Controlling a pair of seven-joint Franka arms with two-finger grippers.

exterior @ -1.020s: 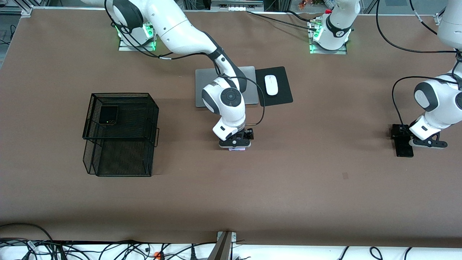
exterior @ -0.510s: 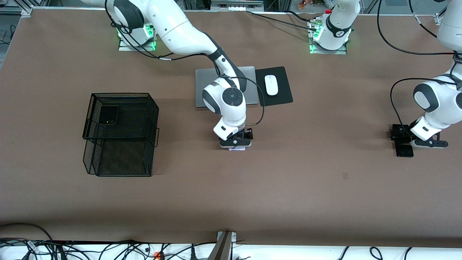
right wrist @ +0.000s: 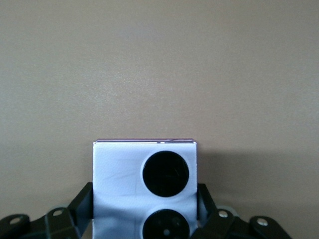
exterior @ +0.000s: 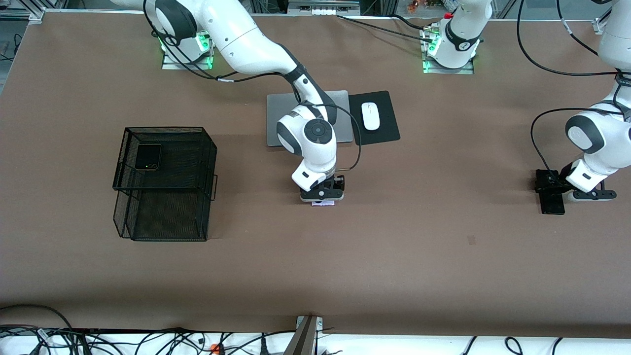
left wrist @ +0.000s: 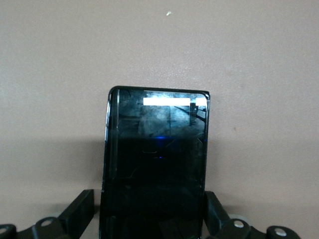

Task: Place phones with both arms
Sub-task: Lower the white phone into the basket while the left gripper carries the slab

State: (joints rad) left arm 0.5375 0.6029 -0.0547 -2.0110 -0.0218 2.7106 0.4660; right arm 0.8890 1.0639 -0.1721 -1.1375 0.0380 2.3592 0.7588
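Broadly, the front view shows a brown table (exterior: 394,256) with cables strung along its near edge and both arm bases glowing green along the top. A black wire basket (exterior: 165,182) stands toward the right arm's end, with a small black phone (exterior: 148,157) lying on top of it. A grey laptop (exterior: 276,118) and a white mouse (exterior: 370,116) on a dark pad (exterior: 382,130) sit mid-table. The right arm bends down steeply in front of the laptop, its right gripper (exterior: 323,197) low over a lilac phone (exterior: 323,203). The left arm curls in at the table's other end, its left gripper (exterior: 557,190) down at a long black phone (exterior: 552,203).

Left wrist view — the long black phone (left wrist: 157,164) lies flat on the table, a finger (left wrist: 79,211) at each long edge, not yet pressed against its sides.

Right wrist view — the lilac phone (right wrist: 144,189), with two black circles, sits between the fingers (right wrist: 82,206), which touch both its sides.
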